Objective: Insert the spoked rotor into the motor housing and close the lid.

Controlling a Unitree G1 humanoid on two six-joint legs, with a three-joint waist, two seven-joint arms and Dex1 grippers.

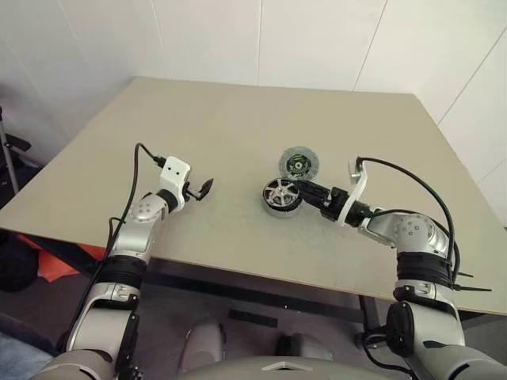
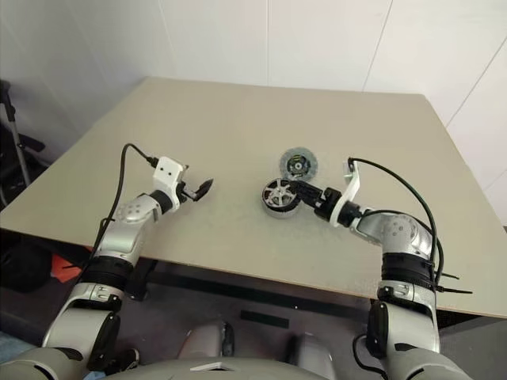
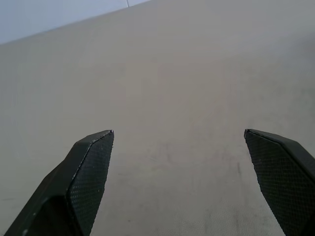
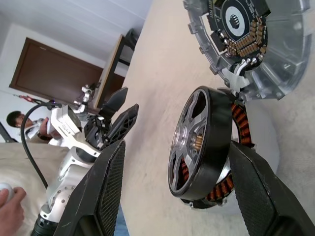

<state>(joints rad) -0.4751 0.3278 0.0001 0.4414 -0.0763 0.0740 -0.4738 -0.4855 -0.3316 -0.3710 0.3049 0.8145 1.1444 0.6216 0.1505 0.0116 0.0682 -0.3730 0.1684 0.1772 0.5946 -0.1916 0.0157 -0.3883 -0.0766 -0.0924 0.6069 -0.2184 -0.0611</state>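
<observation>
One step looks done, the spoked rotor (image 4: 199, 142) sitting on the motor housing (image 4: 231, 184), lid (image 4: 290, 44) still open, both the right hand (image 1: 305, 190) and left hand (image 1: 204, 188) released.

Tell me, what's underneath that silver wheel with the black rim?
The spoked rotor sits tilted on the motor housing; copper windings peek out beneath its rim. The housing's centre is covered.
</observation>
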